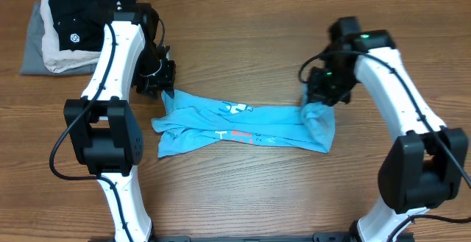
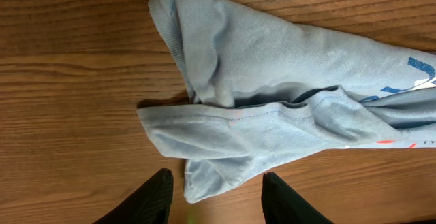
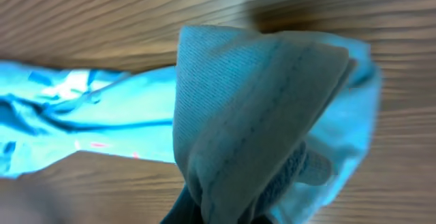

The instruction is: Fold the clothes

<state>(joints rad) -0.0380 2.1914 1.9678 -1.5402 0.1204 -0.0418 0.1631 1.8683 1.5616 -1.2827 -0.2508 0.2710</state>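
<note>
Overhead, you see the thin sky-blue T-shirt (image 1: 243, 128) lying as a long wrinkled band mid-frame on the wood-grain table (image 1: 243, 198), left gripper (image 1: 162, 87) at its left end, right gripper (image 1: 318, 102) at its right. A black garment with a white logo (image 1: 81, 18) tops beige and grey folded garments (image 1: 44, 58) at upper left. Your left wrist view shows soft hemmed folds; the dark fingers (image 2: 153, 200) stand apart, a shirt corner loose between them. Your right wrist view shows stitched cloth bunched, pinched in the closed right jaws.
</note>
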